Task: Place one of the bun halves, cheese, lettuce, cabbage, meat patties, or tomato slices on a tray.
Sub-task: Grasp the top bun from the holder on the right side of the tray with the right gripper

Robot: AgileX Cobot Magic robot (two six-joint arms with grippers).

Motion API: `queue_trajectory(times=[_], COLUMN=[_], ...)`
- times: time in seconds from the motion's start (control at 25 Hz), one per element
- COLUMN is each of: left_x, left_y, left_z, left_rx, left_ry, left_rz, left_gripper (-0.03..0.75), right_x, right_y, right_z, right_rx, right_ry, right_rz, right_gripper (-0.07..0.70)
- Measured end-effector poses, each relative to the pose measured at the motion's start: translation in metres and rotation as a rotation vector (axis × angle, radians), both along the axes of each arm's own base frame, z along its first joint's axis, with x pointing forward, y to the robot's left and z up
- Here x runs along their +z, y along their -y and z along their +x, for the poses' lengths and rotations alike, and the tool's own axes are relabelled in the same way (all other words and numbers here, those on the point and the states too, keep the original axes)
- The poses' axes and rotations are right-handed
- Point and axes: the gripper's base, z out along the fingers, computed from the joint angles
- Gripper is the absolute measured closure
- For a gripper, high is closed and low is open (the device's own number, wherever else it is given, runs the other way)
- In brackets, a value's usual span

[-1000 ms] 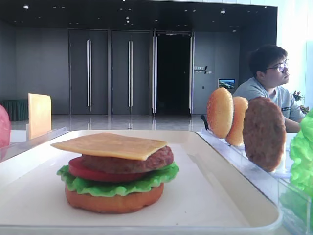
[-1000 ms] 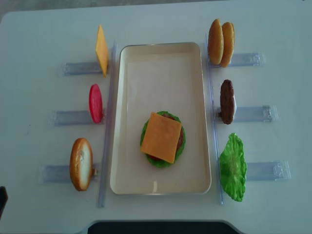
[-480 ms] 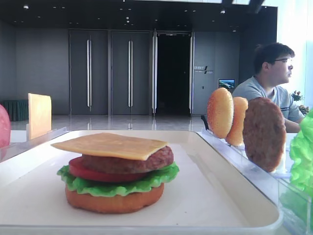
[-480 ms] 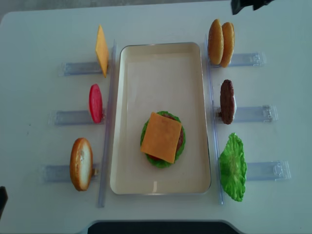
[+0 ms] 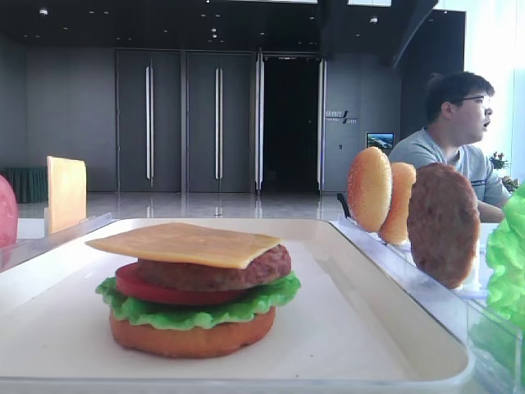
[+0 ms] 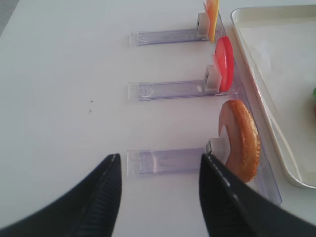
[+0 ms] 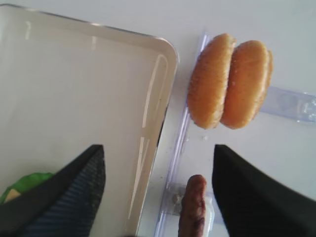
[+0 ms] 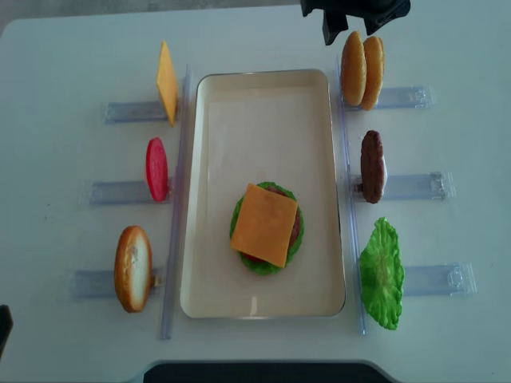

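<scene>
On the white tray (image 8: pixel 255 112) stands a stack topped by a cheese slice (image 8: pixel 264 224), over a meat patty (image 5: pixel 213 271), tomato, lettuce (image 5: pixel 197 312) and a bottom bun. Two bun halves stand on edge on the back right rack: the golden-tan one (image 8: pixel 354 69) (image 7: pixel 210 81) and a more orange one (image 8: pixel 374 72). My right gripper (image 8: pixel 355 17) (image 7: pixel 158 197) hovers open just behind them, holding nothing. My left gripper (image 6: pixel 160 197) is open and empty over the table, left of another bun half (image 6: pixel 242 140).
Clear racks flank the tray. On the right stand a meat patty (image 8: pixel 371 166) and a lettuce leaf (image 8: pixel 381 274). On the left stand a cheese slice (image 8: pixel 166 82), a tomato slice (image 8: pixel 156 169) and the bun half (image 8: pixel 132 268). A seated person (image 5: pixel 451 131) is behind.
My right gripper came into the overhead view at the top right, moved left to just behind the two buns, and its jaws spread wider. Nothing on the table moved.
</scene>
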Motion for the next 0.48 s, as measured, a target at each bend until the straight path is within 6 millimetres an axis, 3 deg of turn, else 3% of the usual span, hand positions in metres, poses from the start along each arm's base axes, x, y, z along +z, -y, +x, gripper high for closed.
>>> queue_trajectory(times=[0.24,0.48], left_x=[0.000,0.000], left_y=[0.000,0.000], left_z=[0.000,0.000], left_rx=[0.000,0.000], left_ry=[0.000,0.000], left_rz=[0.000,0.000], left_gripper=[0.325,0.325], right_x=[-0.015,-0.028], right_y=[0.032,0.029], right_z=[0.027,0.039], right_rx=[-0.112,-0.118], right_ry=[-0.020,-0.008], right_rz=[0.009,0.039], right_gripper=[0.179,0.179])
